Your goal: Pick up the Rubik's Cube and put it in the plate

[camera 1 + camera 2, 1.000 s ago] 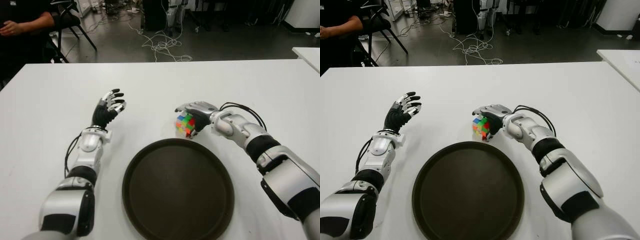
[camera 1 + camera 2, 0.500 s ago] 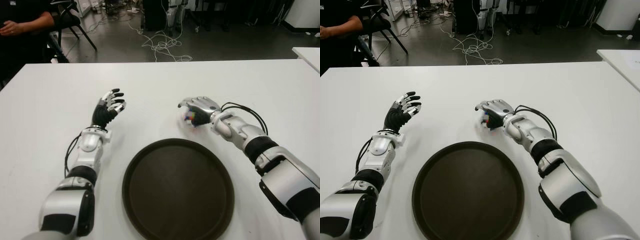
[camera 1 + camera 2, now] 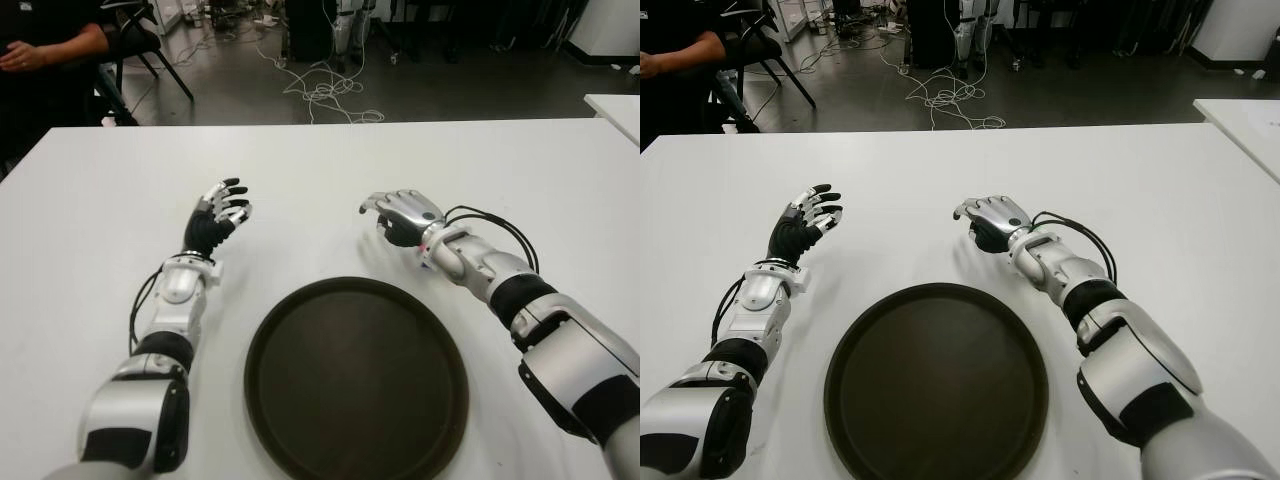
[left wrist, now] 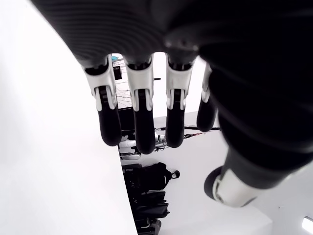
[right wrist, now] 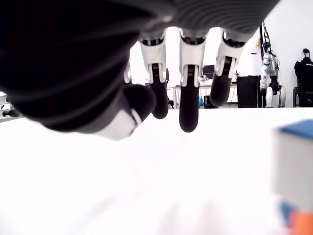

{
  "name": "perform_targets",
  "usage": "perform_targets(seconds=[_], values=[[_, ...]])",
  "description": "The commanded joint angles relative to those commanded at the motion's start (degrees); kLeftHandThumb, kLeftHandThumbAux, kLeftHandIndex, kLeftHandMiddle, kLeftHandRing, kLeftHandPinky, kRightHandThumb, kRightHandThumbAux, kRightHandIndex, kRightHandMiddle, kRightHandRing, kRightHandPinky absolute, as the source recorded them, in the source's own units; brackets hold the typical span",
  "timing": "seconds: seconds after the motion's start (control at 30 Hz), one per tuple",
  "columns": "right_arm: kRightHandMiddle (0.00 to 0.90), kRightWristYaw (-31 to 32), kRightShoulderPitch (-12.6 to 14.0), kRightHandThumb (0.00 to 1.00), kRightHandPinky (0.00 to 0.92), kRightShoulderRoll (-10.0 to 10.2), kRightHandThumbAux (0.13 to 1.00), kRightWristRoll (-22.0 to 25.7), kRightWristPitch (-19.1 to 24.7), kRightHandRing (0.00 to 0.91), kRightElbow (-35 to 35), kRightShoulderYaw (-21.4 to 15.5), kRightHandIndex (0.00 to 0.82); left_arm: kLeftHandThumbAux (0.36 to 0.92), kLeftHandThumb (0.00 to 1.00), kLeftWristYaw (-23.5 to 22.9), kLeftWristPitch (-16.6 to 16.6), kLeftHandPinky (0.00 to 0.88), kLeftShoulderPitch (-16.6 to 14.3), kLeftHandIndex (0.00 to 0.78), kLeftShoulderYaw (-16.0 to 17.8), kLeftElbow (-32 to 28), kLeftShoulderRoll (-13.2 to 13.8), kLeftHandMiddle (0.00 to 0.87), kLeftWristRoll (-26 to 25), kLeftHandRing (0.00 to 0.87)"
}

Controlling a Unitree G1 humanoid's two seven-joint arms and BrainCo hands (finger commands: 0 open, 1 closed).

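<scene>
The Rubik's Cube [image 5: 295,171] shows mainly in the right wrist view, as a blue, white and orange corner at the frame's edge, beside the fingers and not between them. In both eye views my right hand [image 3: 400,212] covers most or all of it, palm down on the white table [image 3: 100,200] just beyond the plate's far rim. Its fingers [image 5: 189,105] hang relaxed with nothing in them. The dark brown round plate [image 3: 300,400] lies in front of me with nothing on it. My left hand [image 3: 222,208] is raised to the left of the plate, fingers spread and holding nothing.
A person in black [image 3: 40,50] sits beyond the table's far left corner next to a chair [image 3: 140,40]. Cables [image 3: 325,90] trail across the floor behind the table. A second white table [image 3: 615,105] stands at the right.
The right hand drew back a little from the plate's rim and turned palm down. The cube, plainly seen in its fingers a second ago, now barely shows in the left eye view. The left hand stayed still.
</scene>
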Motion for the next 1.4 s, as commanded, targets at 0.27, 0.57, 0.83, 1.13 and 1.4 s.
perform_targets(seconds=[0.27, 0.57, 0.83, 1.13, 1.4], values=[[0.493, -1.65, -0.05, 0.832, 0.41, -0.15, 0.689, -0.46, 0.36, 0.432, 0.36, 0.4, 0.387, 0.758, 0.159, -0.35, -0.14, 0.266, 0.02, 0.187, -0.03, -0.03, 0.01, 0.244, -0.08, 0.246], [0.504, -3.44, 0.09, 0.832, 0.423, -0.28, 0.689, -0.54, 0.55, 0.452, 0.4, 0.25, 0.385, 0.75, 0.138, 0.02, -0.31, 0.258, 0.04, 0.191, -0.23, -0.09, 0.07, 0.244, 0.22, 0.24], [0.5, -5.88, 0.31, 0.835, 0.404, -0.58, 0.686, -0.73, 0.45, 0.448, -0.1, 0.16, 0.39, 0.748, 0.15, 0.0, -0.2, 0.258, -0.05, 0.191, -0.23, 0.11, 0.23, 0.247, 0.25, 0.245], [0.497, -8.2, 0.28, 0.835, 0.424, -3.17, 0.687, 0.17, -1.16, 0.454, -3.01, -1.42, 0.389, 0.753, 0.16, -0.51, -0.28, 0.26, -0.04, 0.191, -0.25, 0.15, 0.22, 0.24, 0.18, 0.244], [0.273, -14.08, 2.25, 0.752, 0.299, -7.7, 0.723, 2.26, -5.95, 0.305, -10.35, -6.45, 0.385, 0.748, 0.17, -0.36, 0.11, 0.268, 0.03, 0.189, 0.01, -0.12, 0.01, 0.248, -0.18, 0.253]])
